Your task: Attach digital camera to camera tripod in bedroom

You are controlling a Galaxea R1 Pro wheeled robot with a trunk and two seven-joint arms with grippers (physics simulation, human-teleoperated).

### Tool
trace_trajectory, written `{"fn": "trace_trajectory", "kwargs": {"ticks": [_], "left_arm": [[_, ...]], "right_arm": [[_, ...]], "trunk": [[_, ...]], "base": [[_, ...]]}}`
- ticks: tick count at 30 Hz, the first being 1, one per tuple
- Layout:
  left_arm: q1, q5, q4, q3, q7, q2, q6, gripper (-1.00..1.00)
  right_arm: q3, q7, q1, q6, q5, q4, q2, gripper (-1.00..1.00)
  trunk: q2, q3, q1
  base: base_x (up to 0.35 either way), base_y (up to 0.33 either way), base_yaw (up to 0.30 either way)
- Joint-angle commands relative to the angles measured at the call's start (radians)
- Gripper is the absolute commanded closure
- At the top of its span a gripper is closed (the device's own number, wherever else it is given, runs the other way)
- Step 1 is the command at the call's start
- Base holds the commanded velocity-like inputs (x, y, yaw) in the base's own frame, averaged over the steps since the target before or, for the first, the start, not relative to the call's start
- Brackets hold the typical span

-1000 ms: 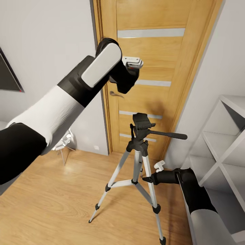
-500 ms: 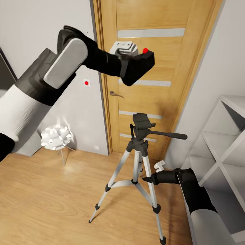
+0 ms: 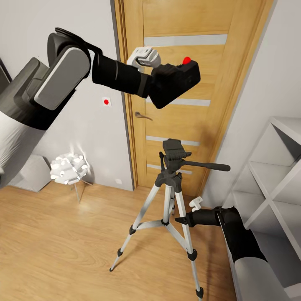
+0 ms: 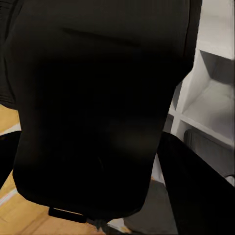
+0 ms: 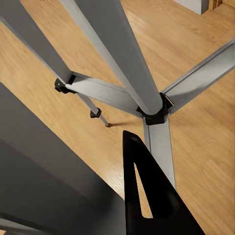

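My left gripper (image 3: 156, 83) is shut on the digital camera (image 3: 174, 82), a chunky black body with a red dot on top. It hangs in front of the oak door, well above the camera tripod's black head (image 3: 173, 149). In the left wrist view the camera's dark body (image 4: 98, 107) sits right up against the lens. The camera tripod (image 3: 169, 200) stands on the wood floor with its pan bar pointing right. Low at the right, my right gripper (image 3: 181, 220) sits against one silver leg. In the right wrist view, one black finger (image 5: 147, 196) presses beside that leg (image 5: 44, 161), with the centre column (image 5: 122, 58) beyond.
The oak door (image 3: 188, 25) with frosted stripes is straight behind the tripod. A white open shelf unit (image 3: 276, 184) stands at the right, close to my right arm. A small white ornament on a stand (image 3: 67, 168) sits by the left wall. Open plank floor (image 3: 62, 251) lies to the left.
My left arm has swung outward and the camera has travelled right and slightly up, now above the tripod head. The right arm and the tripod have not moved.
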Motion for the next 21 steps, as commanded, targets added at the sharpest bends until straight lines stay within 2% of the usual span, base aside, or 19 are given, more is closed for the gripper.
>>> {"fn": "trace_trajectory", "kwargs": {"ticks": [1,6,7,10,11,12,14,15,18,19,21], "left_arm": [[-0.002,-0.013,0.001,-0.005,-0.041,0.012,-0.001,1.00],[-0.002,-0.037,0.003,-0.054,-0.077,0.030,-0.019,1.00],[-0.002,-0.055,0.006,-0.081,-0.082,0.032,-0.036,1.00],[-0.002,-0.084,0.018,-0.125,-0.087,0.034,-0.075,1.00],[-0.002,-0.100,0.031,-0.154,-0.090,0.034,-0.109,1.00],[-0.002,-0.106,0.040,-0.167,-0.091,0.033,-0.128,1.00],[-0.002,-0.113,0.061,-0.194,-0.092,0.032,-0.165,1.00],[-0.002,-0.117,0.083,-0.218,-0.094,0.029,-0.195,1.00],[-0.002,-0.118,0.118,-0.250,-0.104,0.027,-0.231,1.00],[-0.002,-0.118,0.128,-0.261,-0.124,0.028,-0.244,1.00],[-0.002,-0.119,0.129,-0.265,-0.151,0.031,-0.250,1.00]], "right_arm": [[-0.002,0.005,-0.002,-0.003,0.005,-0.002,0.000,1.00],[-0.002,0.005,-0.001,-0.003,0.005,-0.002,0.000,1.00],[-0.002,0.005,-0.001,-0.003,0.005,-0.002,0.000,1.00],[-0.002,0.005,-0.001,-0.003,0.005,-0.002,0.000,1.00],[-0.002,0.005,-0.001,-0.003,0.005,-0.002,0.000,1.00],[-0.002,0.005,-0.002,-0.003,0.005,-0.002,0.000,1.00],[-0.002,0.005,-0.002,-0.003,0.005,-0.002,0.000,1.00],[-0.002,0.005,-0.002,-0.003,0.005,-0.002,0.000,1.00],[-0.002,0.005,-0.002,-0.003,0.005,-0.002,0.000,1.00],[-0.002,0.005,-0.002,-0.003,0.005,-0.002,0.000,1.00],[-0.002,0.005,-0.002,-0.003,0.005,-0.002,0.000,1.00]], "trunk": [[-0.002,-0.002,0.001],[-0.002,-0.002,0.001],[-0.002,-0.002,0.001],[-0.002,-0.002,0.001],[-0.002,-0.002,0.001],[-0.002,-0.002,0.001],[-0.002,-0.002,0.001],[-0.002,-0.002,0.001],[-0.002,-0.002,0.001],[-0.002,-0.002,0.001],[-0.002,-0.002,0.001]], "base": [[0.000,0.000,0.000],[0.000,0.000,0.000],[0.000,0.000,0.000],[0.000,0.000,0.000],[0.000,0.000,0.000],[0.000,0.000,0.000],[0.000,0.000,0.000],[0.000,0.000,0.000],[0.000,0.000,0.000],[0.000,0.000,0.000],[0.000,0.000,0.000]]}}
